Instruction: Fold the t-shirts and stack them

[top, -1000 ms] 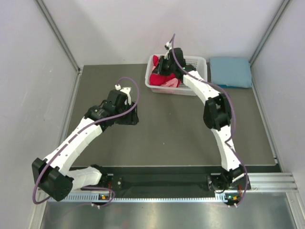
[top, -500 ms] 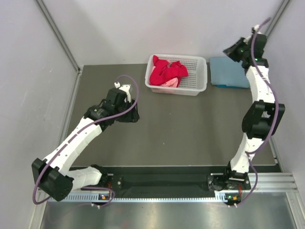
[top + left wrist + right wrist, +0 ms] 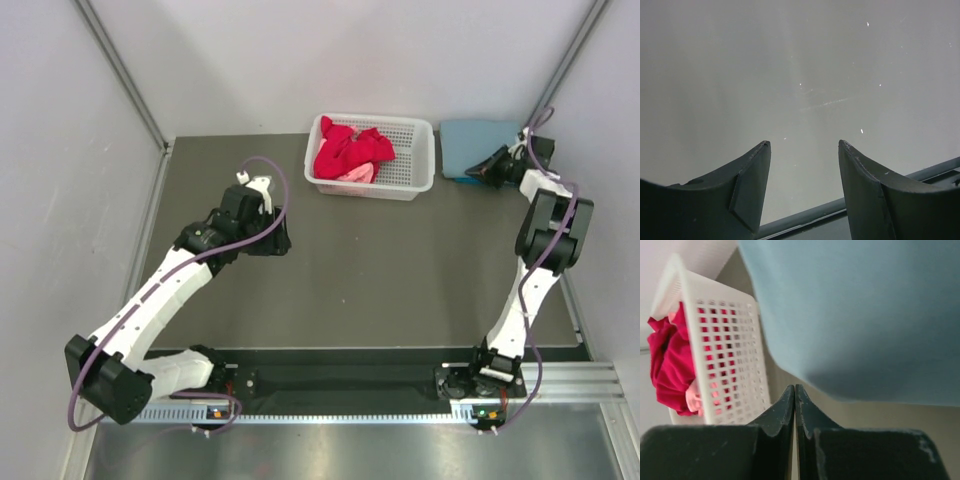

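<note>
A folded grey-blue t-shirt lies flat at the back right; it fills the upper right of the right wrist view. A crumpled red t-shirt and a pink one lie in the white lattice basket. Both also show through the basket wall in the right wrist view, red and pink. My right gripper is shut and empty, low at the front left edge of the grey-blue shirt. My left gripper is open and empty over bare table. A turquoise cloth peeks out from under the front edge of the grey-blue shirt.
The basket stands just left of the folded shirt, with a narrow strip of table between them. Grey walls with metal rails close in the left, back and right sides. The table's edge strip shows under the left fingers.
My right arm left the basket, swung high to the far right, then came down to the front left edge of the folded grey-blue shirt. The left arm has not moved.
</note>
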Robot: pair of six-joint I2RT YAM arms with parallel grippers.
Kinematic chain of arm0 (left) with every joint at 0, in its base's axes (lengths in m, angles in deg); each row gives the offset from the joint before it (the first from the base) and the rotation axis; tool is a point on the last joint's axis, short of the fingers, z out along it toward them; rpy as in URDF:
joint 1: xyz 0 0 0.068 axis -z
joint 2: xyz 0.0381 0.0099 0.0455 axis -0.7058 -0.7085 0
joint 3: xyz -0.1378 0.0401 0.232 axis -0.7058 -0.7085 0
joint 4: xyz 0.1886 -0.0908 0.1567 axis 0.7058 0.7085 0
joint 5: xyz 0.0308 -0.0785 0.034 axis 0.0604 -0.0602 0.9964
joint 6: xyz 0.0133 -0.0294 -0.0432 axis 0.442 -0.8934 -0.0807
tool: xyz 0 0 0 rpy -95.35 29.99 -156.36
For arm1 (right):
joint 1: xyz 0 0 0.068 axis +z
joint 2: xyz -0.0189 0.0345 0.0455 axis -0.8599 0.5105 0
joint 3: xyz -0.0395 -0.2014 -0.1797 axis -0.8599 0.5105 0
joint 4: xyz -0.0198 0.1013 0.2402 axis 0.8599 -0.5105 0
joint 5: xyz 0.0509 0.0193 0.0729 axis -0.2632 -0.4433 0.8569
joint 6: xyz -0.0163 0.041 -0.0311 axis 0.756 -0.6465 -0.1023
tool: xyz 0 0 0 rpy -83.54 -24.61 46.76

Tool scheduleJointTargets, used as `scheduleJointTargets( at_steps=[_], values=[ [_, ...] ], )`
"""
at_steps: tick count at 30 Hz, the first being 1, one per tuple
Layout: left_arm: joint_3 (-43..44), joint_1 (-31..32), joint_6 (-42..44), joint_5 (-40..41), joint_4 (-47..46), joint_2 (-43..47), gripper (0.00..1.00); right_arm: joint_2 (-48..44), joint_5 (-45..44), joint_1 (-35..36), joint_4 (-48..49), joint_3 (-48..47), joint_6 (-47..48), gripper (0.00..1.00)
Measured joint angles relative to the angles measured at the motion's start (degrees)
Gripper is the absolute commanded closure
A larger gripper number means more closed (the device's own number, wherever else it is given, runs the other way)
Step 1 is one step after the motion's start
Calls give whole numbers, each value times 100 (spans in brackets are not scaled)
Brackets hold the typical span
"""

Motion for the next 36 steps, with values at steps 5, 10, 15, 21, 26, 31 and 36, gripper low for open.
scheduleJointTargets(
  at_steps=[5,10,15,21,26,31,36],
  values=[
    [2,-15,0,0,7,-66,38,442,372,-293,293,166,48,100],
    [2,-20,0,-22,17,-254,38,761,387,-433,-24,-142,323,100],
    [2,-22,2,-28,-4,-444,38,643,339,-428,-190,-227,533,100],
    [15,-31,2,-177,-50,-531,38,15,24,-455,-225,-136,632,100],
    [15,-37,-2,-175,-59,-529,38,-33,-472,-566,-238,-748,715,100],
    [15,-59,-35,-133,-2,-516,38,254,-1182,-675,-181,-1211,802,100],
    [17,-76,-109,-20,94,-463,38,680,-1829,-693,-177,-1213,863,100]
  ],
)
